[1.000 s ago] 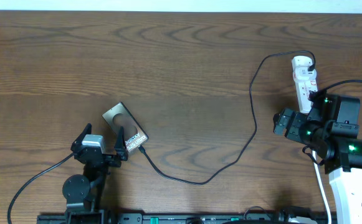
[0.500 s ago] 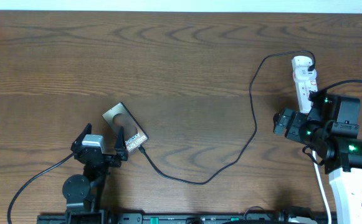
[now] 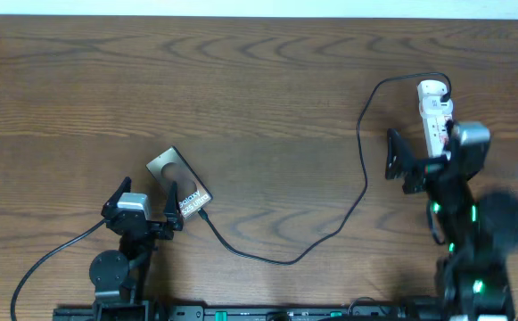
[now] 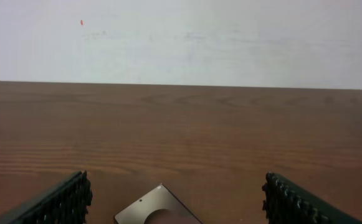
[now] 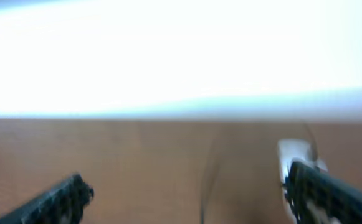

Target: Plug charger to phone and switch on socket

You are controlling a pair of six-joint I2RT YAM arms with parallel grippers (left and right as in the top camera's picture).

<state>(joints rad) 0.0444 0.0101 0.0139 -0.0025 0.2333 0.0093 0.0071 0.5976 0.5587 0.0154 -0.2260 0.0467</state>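
Gaping wide, the left jaws frame part of the phone point(image 3: 180, 185) in their wrist view, at a height that is unclear, gripping nothing; the right jaws, equally spread and empty, hover beside the socket point(image 3: 432, 109). The charger point(image 3: 363, 178) loops across the bench point(image 3: 259, 80) from socket to the phone's edge.

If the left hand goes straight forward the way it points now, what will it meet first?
That can't be told: the phone shows between the open fingers of the left hand in the wrist view, but the height of the hand is unclear, so whether it would meet the phone or pass over it stays open.
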